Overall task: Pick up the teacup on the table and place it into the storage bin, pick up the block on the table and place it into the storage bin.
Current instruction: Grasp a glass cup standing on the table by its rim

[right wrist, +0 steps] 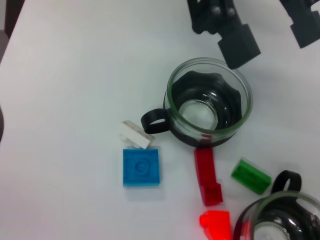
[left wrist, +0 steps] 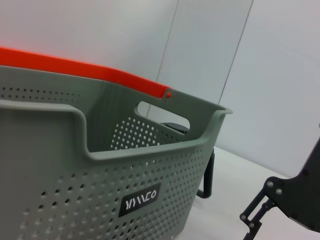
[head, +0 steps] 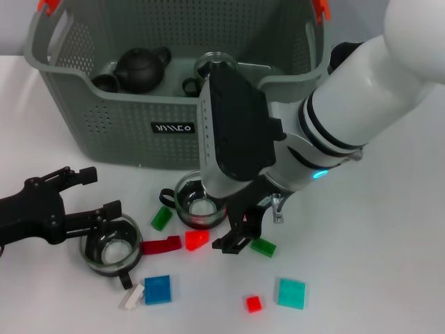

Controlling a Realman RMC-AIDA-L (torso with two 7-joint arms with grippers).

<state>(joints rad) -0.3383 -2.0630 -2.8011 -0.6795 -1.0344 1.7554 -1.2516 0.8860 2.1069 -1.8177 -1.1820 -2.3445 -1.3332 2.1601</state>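
The grey-green storage bin (head: 111, 132) stands at the back of the white table (head: 389, 264); it fills the left wrist view (left wrist: 100, 165). A glass teacup (head: 110, 245) with a black handle stands at the front left, also in the right wrist view (right wrist: 207, 102). My left gripper (head: 103, 191) is open, one finger at this cup's rim, not around it; it also shows in the right wrist view (right wrist: 272, 35). A second glass teacup (head: 200, 202) stands partly under my right arm. My right gripper (head: 243, 229) hangs low over a red block (head: 197, 239) and a green block (head: 263, 247).
Loose blocks lie around: green (head: 161, 218), dark red (head: 161, 245), blue (head: 158, 289), white (head: 131, 298), small red (head: 254, 303), teal (head: 291, 293). A dark teapot (head: 141, 68) and small cups sit inside the bin. An orange bar runs along its back rim.
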